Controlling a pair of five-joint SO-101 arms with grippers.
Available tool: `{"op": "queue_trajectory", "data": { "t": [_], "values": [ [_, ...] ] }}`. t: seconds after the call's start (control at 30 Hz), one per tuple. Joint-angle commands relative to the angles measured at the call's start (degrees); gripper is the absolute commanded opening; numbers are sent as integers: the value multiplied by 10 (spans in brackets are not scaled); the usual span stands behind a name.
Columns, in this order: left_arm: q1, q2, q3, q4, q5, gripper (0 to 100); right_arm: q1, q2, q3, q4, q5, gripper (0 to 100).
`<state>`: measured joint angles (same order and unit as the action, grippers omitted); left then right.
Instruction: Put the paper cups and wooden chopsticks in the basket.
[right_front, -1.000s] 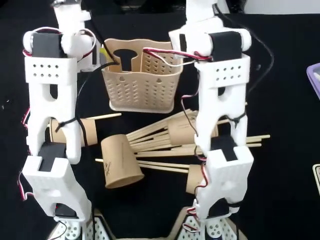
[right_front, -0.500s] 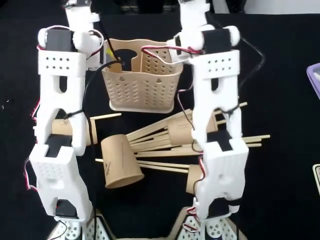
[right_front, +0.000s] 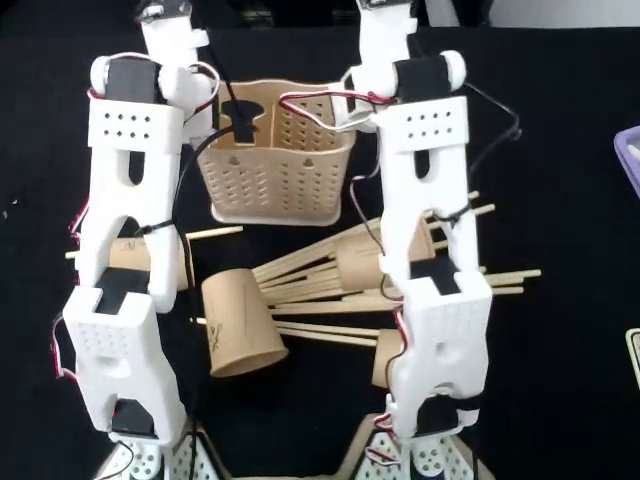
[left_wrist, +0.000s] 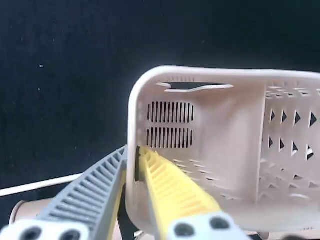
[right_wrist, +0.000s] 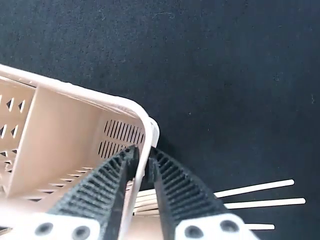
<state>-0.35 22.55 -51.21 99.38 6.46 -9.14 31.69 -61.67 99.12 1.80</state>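
Light's bright and even, looks like it's coming from overhead. The white arms (right_front: 125, 125) nearly glare against the black cloth (right_front: 560, 150), which eats any shadows. Just past the left gripper (left_wrist: 134, 155), the inside of the basket (left_wrist: 225, 145) is softly shaded.

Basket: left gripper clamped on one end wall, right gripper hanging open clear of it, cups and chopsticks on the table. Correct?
No. The right gripper is not open and clear: the right wrist view shows it shut on the basket's other end wall, one jaw inside, one outside. The rest holds: left gripper clamped, cups and chopsticks on the table.
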Motion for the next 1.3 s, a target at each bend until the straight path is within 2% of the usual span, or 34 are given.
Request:
{"op": "queue_trajectory", "data": {
  "t": [0.0,0.3,0.6,0.77,0.93,1.07,1.27],
  "values": [
    [-7,-11,10,15,9,30,27,-12,-6,20,-5,11],
    [-11,-18,87,16,5,30,25,-42,45,21,-5,11],
    [-13,-179,213,15,4,30,24,-145,155,21,-4,11],
    [-14,-215,230,15,4,30,24,-160,161,21,9,11],
    [-12,-189,227,8,-17,30,25,-159,165,17,12,11],
    [-15,-133,218,-31,-32,30,25,-148,161,1,12,11],
    [-15,-59,158,-33,-29,30,27,-105,160,-31,13,12]
  ]
}}
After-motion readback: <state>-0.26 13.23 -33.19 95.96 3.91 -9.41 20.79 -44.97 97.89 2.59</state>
